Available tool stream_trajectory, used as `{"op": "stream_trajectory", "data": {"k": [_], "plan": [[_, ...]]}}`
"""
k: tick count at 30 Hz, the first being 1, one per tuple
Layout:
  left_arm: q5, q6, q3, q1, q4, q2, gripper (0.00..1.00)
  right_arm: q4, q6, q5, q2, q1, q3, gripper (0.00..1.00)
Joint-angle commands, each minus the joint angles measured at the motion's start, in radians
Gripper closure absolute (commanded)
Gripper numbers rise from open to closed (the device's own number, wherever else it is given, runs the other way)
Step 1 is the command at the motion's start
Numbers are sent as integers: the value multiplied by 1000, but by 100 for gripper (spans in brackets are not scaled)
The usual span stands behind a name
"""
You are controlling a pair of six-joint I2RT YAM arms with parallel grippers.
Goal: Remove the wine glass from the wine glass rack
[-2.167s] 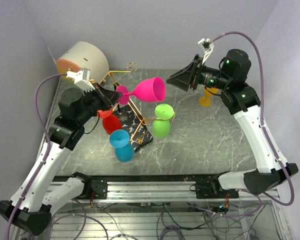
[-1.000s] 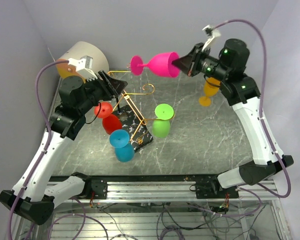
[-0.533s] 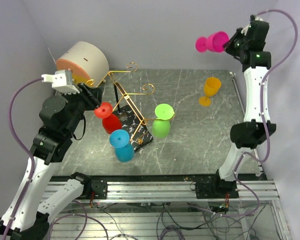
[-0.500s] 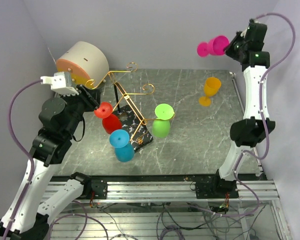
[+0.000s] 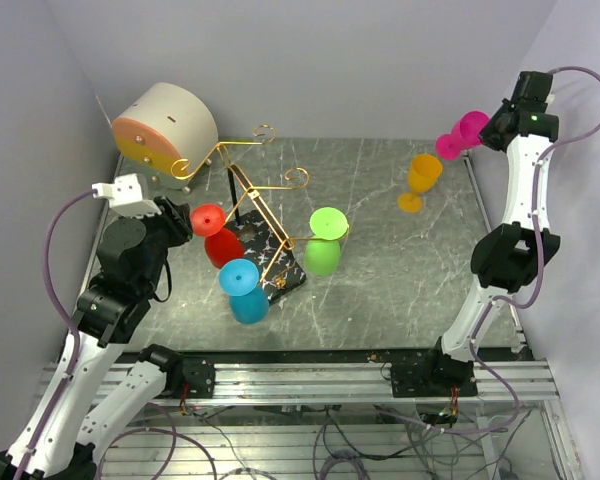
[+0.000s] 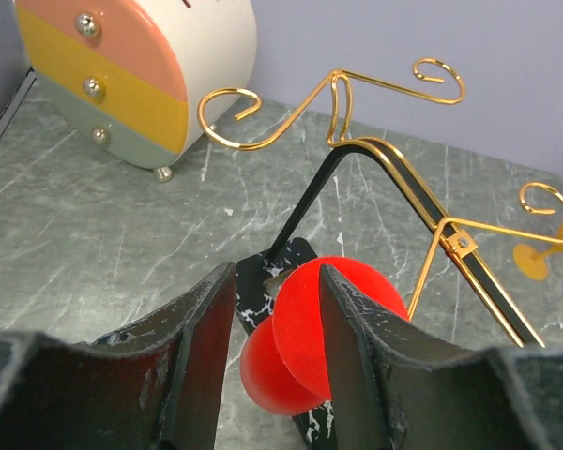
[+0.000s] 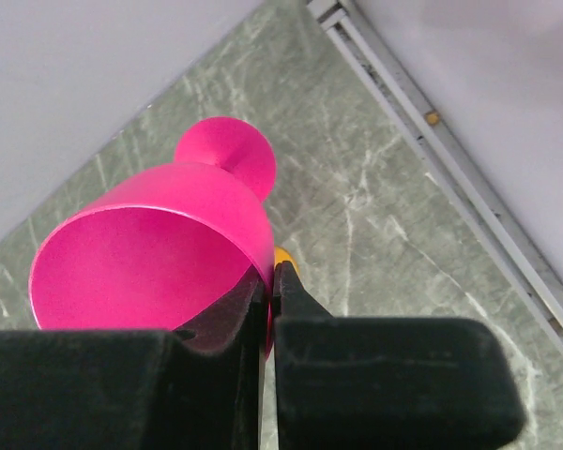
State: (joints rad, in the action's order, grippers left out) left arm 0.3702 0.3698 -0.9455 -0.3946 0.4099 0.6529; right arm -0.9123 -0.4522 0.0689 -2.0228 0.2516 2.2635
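The pink wine glass (image 5: 463, 133) (image 7: 150, 244) hangs in the air at the far right, off the rack, and my right gripper (image 5: 485, 128) (image 7: 272, 272) is shut on its rim. The gold wire wine glass rack (image 5: 248, 190) (image 6: 394, 173) stands at centre left on its black veined base (image 5: 280, 272). Red (image 5: 218, 238), blue (image 5: 244, 292) and green (image 5: 325, 242) glasses still hang on it. My left gripper (image 5: 183, 224) (image 6: 277, 277) is open just left of the red glass (image 6: 300, 337), whose foot shows between the fingers.
An orange glass (image 5: 420, 180) stands on the table at the back right, just below the pink one. A round beige drum (image 5: 165, 125) with an orange face sits at the back left. A metal rail (image 5: 475, 190) runs along the table's right edge.
My right arm has swung the pink glass from high at the back down toward the right edge, near the orange glass. My left arm has drawn back toward the near left.
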Motion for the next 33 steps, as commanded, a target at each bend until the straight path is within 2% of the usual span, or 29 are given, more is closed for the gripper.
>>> {"op": "stream_trajectory", "data": {"k": [1,16,25,26,29,33], "plan": [[50,-14,15,-1,-17,-19,49,-21,-8,82,-26,17,-3,100],[128,9,57,-1,1,-118,49,26,-1,106,-42,18,-264,100],[123,12,59,-1,13,-113,49,43,-4,110,-45,17,-315,100],[122,11,58,-1,13,-113,49,41,-4,108,-47,17,-311,98],[124,11,59,-1,15,-110,49,42,-3,101,-48,17,-298,77],[125,12,59,-1,16,-106,49,56,-4,84,-16,17,-295,63]]}}
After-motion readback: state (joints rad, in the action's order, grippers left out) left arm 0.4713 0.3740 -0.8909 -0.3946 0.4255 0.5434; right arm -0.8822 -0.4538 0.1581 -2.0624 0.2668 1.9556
